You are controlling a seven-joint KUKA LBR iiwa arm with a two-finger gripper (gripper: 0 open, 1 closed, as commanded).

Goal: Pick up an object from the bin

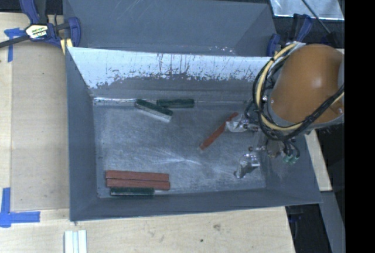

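Note:
My gripper [243, 146] hangs low over the right side of the bin floor, its two metal fingertips [248, 165] spread wide apart, so it is open with nothing between them. A thin orange-brown stick [215, 134] lies slanted on the floor just left of the gripper. Its upper right end reaches the far fingertip, but whether they touch I cannot tell.
Two dark green sticks [161, 106] lie along the back wall. At the front left sit two red-brown bars [137, 179] with a dark green stick [130, 192] in front of them. The arm's orange dome covers the bin's right wall.

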